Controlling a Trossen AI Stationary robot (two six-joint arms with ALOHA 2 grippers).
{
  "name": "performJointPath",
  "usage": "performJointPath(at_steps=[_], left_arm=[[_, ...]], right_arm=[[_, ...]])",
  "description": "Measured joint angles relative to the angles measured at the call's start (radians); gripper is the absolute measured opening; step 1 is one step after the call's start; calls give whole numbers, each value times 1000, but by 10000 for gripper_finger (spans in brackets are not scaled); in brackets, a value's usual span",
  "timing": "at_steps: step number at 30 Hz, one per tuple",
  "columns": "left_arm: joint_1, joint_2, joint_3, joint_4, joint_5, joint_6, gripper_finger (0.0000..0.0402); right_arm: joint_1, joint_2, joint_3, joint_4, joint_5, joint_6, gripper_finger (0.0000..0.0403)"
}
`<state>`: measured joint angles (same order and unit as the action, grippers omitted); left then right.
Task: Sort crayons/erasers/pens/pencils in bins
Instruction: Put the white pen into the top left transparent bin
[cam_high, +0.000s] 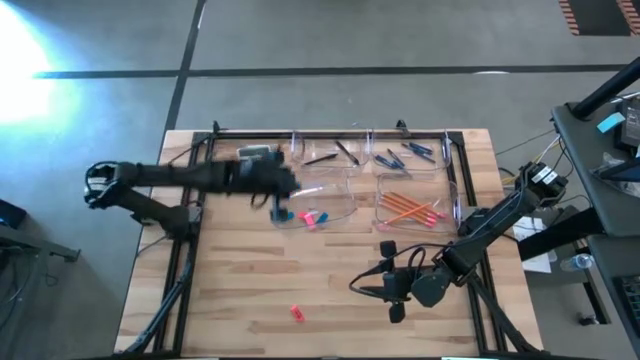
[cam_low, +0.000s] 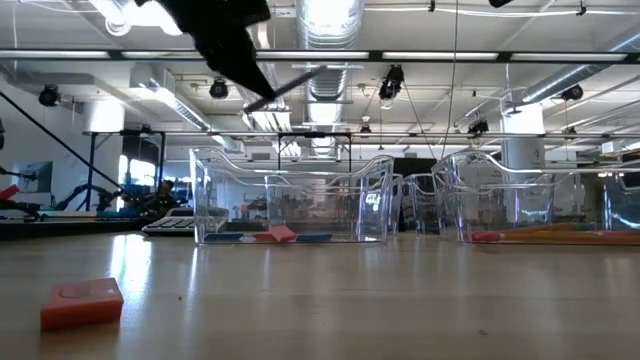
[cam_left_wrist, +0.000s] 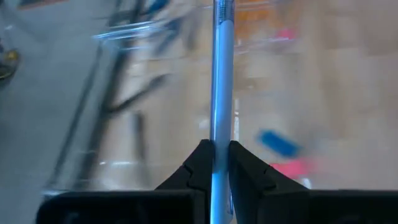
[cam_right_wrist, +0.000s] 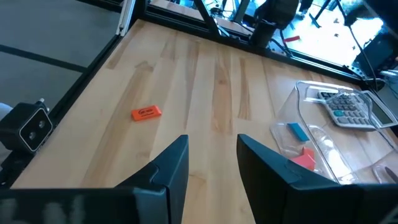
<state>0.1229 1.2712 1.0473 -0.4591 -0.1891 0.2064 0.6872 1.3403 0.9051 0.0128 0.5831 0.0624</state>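
My left gripper (cam_high: 282, 190) hangs above the near left bin (cam_high: 345, 205), shut on a thin light-blue pen (cam_left_wrist: 222, 74). The low view shows the gripper (cam_low: 240, 75) high over that bin (cam_low: 290, 205), with the pen (cam_low: 290, 85) jutting out. The bin holds pink erasers (cam_high: 315, 218) and two blue ones (cam_right_wrist: 298, 131). Orange pencils (cam_high: 408, 209) lie in the near right bin (cam_high: 450, 205). One loose pink eraser (cam_high: 297, 313) lies flat on the table near its front edge. My right gripper (cam_high: 392, 290) waits open over the near right of the table. My left gripper pinches the pen's barrel (cam_left_wrist: 219, 146) between its two fingers (cam_left_wrist: 200, 167). The pen runs across the fingertips and sticks out far past them. It is lifted clear, above the bins, slanting.
Two far bins hold dark pens (cam_high: 325, 156) and blue sticks (cam_high: 412, 152). A grey calculator (cam_high: 258, 152) lies at the far left, beside the bins. Bare wood (cam_high: 250, 280) spreads across the near half of the table, around the loose eraser (cam_right_wrist: 146, 112).
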Motion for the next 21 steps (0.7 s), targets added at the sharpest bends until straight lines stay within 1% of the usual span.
performJointPath(at_steps=[3,5,7,9,12,18,21], left_arm=[[176,62,52,9,89,127,16],[272,118,84,7,136,162,16],[349,179,115,19,188,186,16],[405,246,151,24,215,206,16],[438,339,213,29,216,241,16],[439,476,346,33,226,275,16],[439,512,386,35,226,274,40]], right_arm=[[0,0,0,1,2,-4,128],[0,0,0,1,3,-4,128],[0,0,0,0,4,-10,128],[0,0,0,0,4,-12,128],[0,0,0,-3,5,-19,128],[0,0,-9,-8,16,-29,128],[0,0,-15,-8,22,-38,128]])
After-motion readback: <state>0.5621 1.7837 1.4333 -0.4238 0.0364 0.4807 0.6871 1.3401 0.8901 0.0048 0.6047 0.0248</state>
